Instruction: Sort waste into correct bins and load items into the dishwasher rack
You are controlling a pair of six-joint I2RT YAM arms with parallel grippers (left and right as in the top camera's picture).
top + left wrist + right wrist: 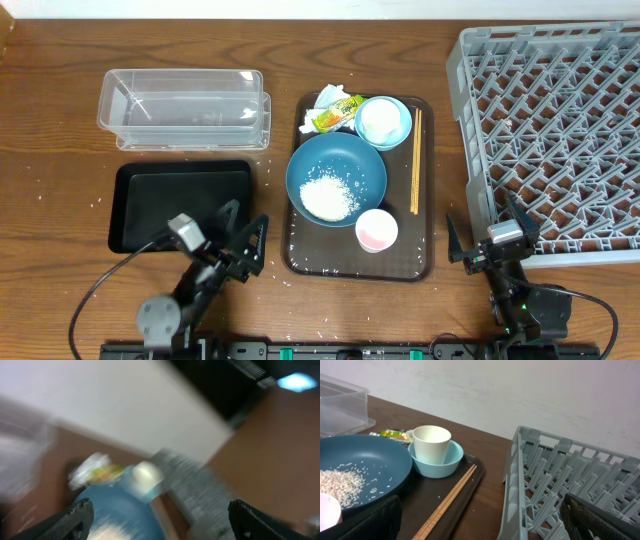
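Jaws spread wide on left gripper point(247, 225) and right gripper point(486, 228), both empty. Grey lattice rack point(468, 120) edge sat beside right; glossy black tray point(170, 205) beside left.

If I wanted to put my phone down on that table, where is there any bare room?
Bare wood lies left of the clear tub and black tray, and in the strip between the brown serving tray and the grey rack. The serving tray is crowded with dishes; the left gripper and right gripper take the near edge.
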